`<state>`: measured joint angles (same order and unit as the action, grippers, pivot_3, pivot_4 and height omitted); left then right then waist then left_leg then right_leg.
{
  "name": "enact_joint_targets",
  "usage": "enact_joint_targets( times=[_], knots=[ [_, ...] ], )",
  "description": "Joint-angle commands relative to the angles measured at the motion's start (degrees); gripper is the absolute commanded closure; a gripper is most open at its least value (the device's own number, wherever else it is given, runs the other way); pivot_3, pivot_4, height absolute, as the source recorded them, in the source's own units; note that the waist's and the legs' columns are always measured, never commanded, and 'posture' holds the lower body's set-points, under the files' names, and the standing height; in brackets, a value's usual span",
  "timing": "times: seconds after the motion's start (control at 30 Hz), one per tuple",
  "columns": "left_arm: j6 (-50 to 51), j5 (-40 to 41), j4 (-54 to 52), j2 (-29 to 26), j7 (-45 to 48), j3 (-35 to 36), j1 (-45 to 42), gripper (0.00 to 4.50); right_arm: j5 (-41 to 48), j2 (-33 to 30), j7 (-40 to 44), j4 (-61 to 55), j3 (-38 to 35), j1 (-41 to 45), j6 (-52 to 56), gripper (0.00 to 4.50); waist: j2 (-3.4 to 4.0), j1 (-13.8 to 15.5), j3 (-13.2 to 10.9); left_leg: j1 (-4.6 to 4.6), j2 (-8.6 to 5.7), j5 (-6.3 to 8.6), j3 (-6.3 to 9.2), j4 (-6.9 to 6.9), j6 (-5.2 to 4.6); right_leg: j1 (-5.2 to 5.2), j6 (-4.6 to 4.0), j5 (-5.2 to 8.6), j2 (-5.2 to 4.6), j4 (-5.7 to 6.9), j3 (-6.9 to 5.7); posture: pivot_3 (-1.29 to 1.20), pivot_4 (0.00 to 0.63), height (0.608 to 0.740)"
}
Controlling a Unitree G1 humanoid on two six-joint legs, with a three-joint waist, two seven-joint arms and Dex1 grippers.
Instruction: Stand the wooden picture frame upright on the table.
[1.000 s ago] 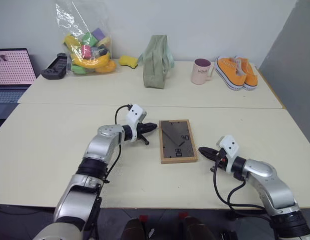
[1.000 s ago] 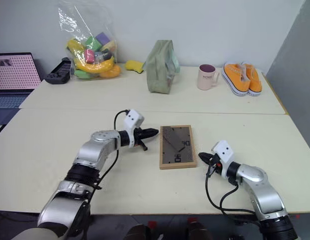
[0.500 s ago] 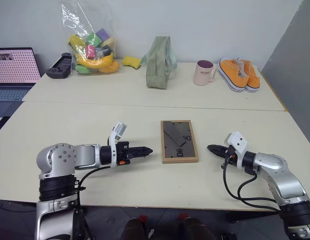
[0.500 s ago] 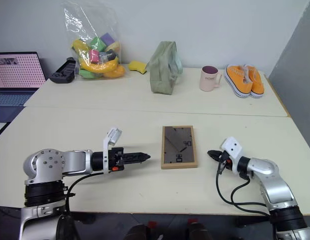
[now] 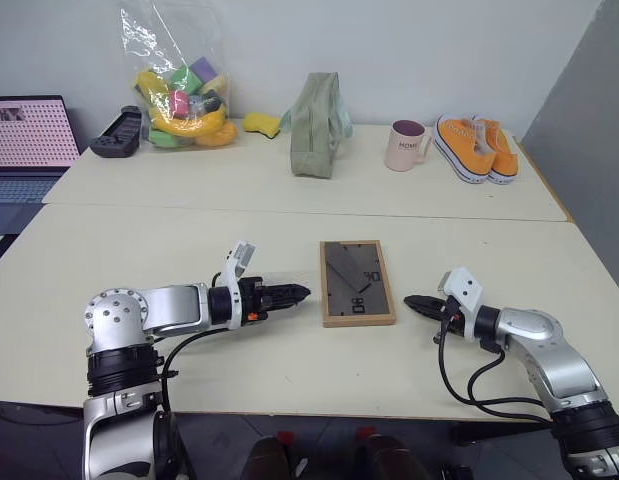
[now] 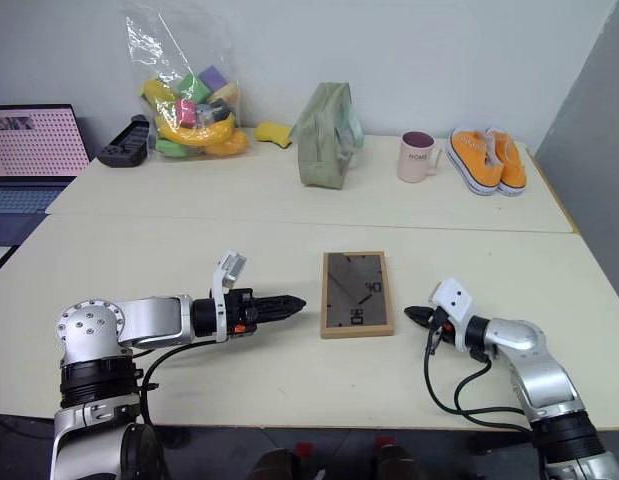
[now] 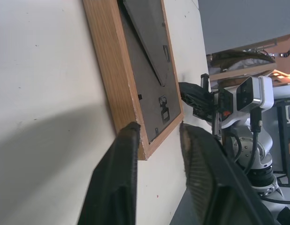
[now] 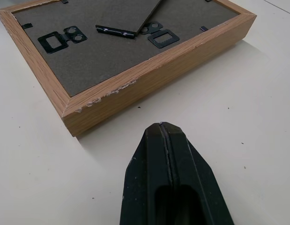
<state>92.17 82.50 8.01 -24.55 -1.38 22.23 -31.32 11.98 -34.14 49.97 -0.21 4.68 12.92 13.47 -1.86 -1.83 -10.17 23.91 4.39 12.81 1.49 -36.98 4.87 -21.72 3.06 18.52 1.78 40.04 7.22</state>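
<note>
frame: the wooden picture frame is lying flat on the counter, face down, so you're looking at the dark grey back with the triangular stand folded in.
left end effector: just off the frame's left edge, pointing at it, not touching. In the left wrist view the two fingers are spread a bit with nothing between them.
right end effector: near the frame's right edge, low corner side, a small gap away. Fingers pressed together, holding nothing.
frame edge: light wood looks a little chipped along the side facing the right wrist camera.
back of the counter: bag of colourful toys, green pouch, pink mug, orange shoes, laptop far left.
</note>
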Motion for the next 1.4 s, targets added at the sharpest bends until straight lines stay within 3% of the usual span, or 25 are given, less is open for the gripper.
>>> enact_joint_targets(
  times=[0.03, 0.23, 0.5, 1.2, 1.4],
  knots=[
    [-0.4, 5.1, 1.1, -0.3, -3.4, 0.4, -0.6, 1.94, 0.0, -0.3, 0.3, -1.5, -0.6, 0.3, -0.7, 4.5, 0.0, 0.0, 0.0, 0.0, 0.0, 0.0, 0.0, 0.0, 0.0, 0.0, 0.0, 0.0, 0.0, 0.0, 0.0, 0.0, 0.15, 0.74],
    [-2.6, 11.1, 3.2, -1.7, -9.2, -2.3, 0.3, 0.65, -0.8, 0.6, -0.6, -0.1, -0.3, 0.4, -2.7, 4.5, 0.0, 0.0, 0.0, 0.0, 0.0, 0.0, 0.0, 0.0, 0.01, 0.0, 0.0, 0.0, 0.0, 0.0, 0.0, 0.0, 0.15, 0.74],
    [-5.5, 12.3, 8.1, -2.0, -15.1, -6.9, -0.2, 0.65, -3.4, 6.0, -3.6, 2.4, 2.0, 1.1, -7.2, 4.5, 0.06, 0.0, 0.1, -0.05, -0.01, -0.01, -0.01, 0.01, 0.02, 0.01, 0.0, 0.0, -0.01, 0.0, 0.0, 0.0, 0.15, 0.74],
    [-5.2, 6.3, 14.2, -2.5, -11.7, -9.4, -1.9, 0.65, -4.0, 9.6, -6.5, 0.7, 3.1, -0.9, -6.2, 4.5, 0.29, 0.0, 0.2, -0.07, -0.03, -0.08, -0.01, 0.03, 0.14, 0.05, -0.01, 0.01, -0.01, -0.03, 0.0, 0.0, 0.15, 0.74],
    [-4.6, 6.5, 13.4, -1.8, -11.2, -9.4, -2.3, 0.65, -3.9, 13.3, -8.0, 1.4, 4.5, 0.6, -5.9, 4.5, 0.32, -0.1, 0.3, -0.09, -0.03, -0.04, -0.01, 0.04, 0.07, 0.05, -0.01, 0.01, -0.01, -0.03, 0.0, 0.0, 0.15, 0.74]
  ],
)
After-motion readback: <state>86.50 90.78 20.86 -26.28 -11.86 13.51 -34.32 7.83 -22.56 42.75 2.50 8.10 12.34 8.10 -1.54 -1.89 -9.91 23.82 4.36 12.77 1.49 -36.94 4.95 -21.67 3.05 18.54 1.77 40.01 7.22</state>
